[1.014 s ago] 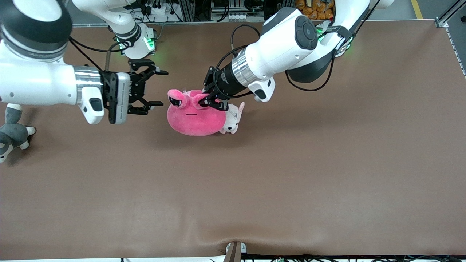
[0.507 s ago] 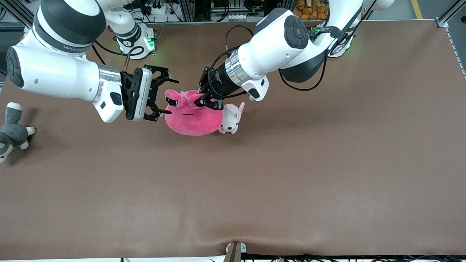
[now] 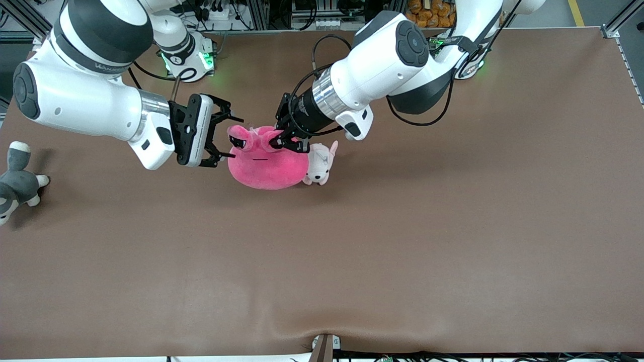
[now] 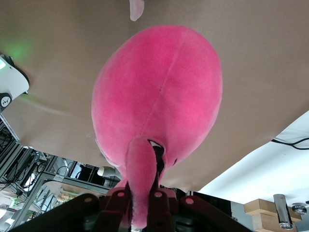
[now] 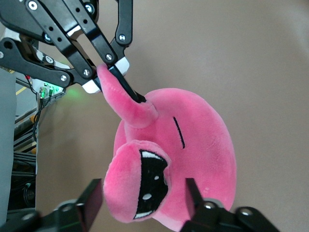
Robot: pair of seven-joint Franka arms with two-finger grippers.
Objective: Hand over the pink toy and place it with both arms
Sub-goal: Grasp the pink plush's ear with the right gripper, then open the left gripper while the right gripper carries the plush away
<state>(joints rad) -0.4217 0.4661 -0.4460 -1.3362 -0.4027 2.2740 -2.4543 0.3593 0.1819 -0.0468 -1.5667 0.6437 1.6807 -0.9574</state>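
Observation:
The pink toy (image 3: 266,163) is over the middle of the table, eyes up. My left gripper (image 3: 282,142) is shut on one of its ear stalks, which shows between the fingers in the left wrist view (image 4: 142,203) below the round body (image 4: 159,96). My right gripper (image 3: 237,138) is open, its fingers on either side of the other eye stalk (image 5: 140,186) without closing on it. The right wrist view shows the toy's face (image 5: 188,150) and the left gripper (image 5: 104,72) pinching the other ear. The toy hangs clear of the table.
A small pale pink-and-white bunny plush (image 3: 319,163) lies below the pink toy, toward the left arm's end. A grey-and-white plush (image 3: 15,186) lies at the right arm's end of the table. The brown table (image 3: 402,251) stretches toward the camera.
My right arm swung in toward the toy, and its open fingers now straddle the eye stalk. The left gripper, still holding the ear, shifted the toy slightly toward the right arm.

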